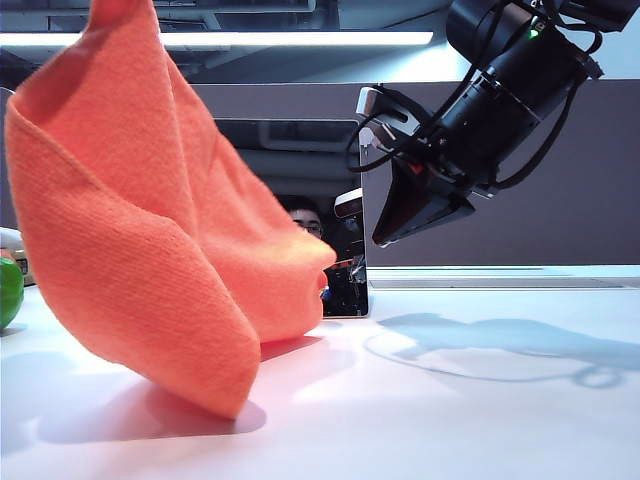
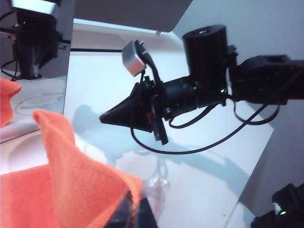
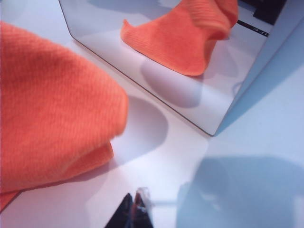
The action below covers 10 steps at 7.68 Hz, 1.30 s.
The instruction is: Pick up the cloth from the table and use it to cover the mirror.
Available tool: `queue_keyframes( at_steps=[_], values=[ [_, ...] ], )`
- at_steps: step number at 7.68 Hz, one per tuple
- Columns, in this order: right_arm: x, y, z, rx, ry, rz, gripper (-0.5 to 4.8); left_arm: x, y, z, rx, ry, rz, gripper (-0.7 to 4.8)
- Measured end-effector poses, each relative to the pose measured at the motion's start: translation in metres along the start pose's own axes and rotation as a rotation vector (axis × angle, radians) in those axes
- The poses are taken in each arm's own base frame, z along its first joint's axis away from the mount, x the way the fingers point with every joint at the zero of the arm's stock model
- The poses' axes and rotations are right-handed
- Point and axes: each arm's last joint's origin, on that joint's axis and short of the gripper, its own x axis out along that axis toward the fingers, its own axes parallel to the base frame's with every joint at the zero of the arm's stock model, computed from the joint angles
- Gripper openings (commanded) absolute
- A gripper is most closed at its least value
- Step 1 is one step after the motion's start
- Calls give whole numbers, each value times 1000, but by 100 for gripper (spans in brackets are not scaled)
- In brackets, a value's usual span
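White table (image 1: pixel 480 420) is filling the foreground, with a grey partition panel (image 1: pixel 560 180) standing behind it and a ceiling light strip (image 1: pixel 250 38) glowing above.

The cloth (image 1: pixel 150 250) is hanging lifted, the largest thing in the exterior view: bright orange, draping from above the frame's top down to a folded lower corner that is touching or nearly touching the table. It is hanging in front of the mirror and hiding much of it. In the left wrist view the cloth (image 2: pixel 71 175) is bunching right at the left gripper (image 2: pixel 135 213), whose dark fingers are pressed together and pinching its edge.

The mirror (image 1: pixel 320 215) is standing upright on the table behind the cloth, uncovered at its far side, its glass reflecting a person's face. In the right wrist view the mirror (image 3: pixel 190 71) is sitting ahead of the right gripper (image 3: pixel 133 213), showing the cloth's reflection, while the cloth itself (image 3: pixel 52 109) is lying beside that gripper, apart from it.

The right gripper (image 1: pixel 400 225) is hovering above the table, just beside the mirror's edge, pointing downward toward the cloth, fingers pressed together on nothing.

A green object (image 1: pixel 8 290) is sitting at the far side of the cloth, partly cut off.
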Motion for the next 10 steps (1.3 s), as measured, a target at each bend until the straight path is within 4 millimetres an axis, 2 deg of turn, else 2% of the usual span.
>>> queue_keyframes(
  at_steps=[2,4,5,6,8,9,10],
  values=[
    [0,1,0,-3,-3,27,-1,-14,-14,-2,-52,15,-91,-6],
    [0,5,-8,-50,64,130,151,-23,-17,-15,-126,91,-58,-6],
    [-1,5,-12,-64,99,137,192,-23,-16,-15,-118,90,-55,-6],
    [-2,6,-16,-84,138,156,255,-23,-16,-15,-114,87,-49,-6],
    [-5,12,-22,-141,163,297,286,-23,-15,-15,-111,76,-18,-6],
    [-5,14,-22,-189,149,331,320,-23,-15,-16,-117,83,-15,-6],
    [-6,16,-23,-232,130,406,327,-23,-15,-16,-123,89,-12,-6]
  ],
)
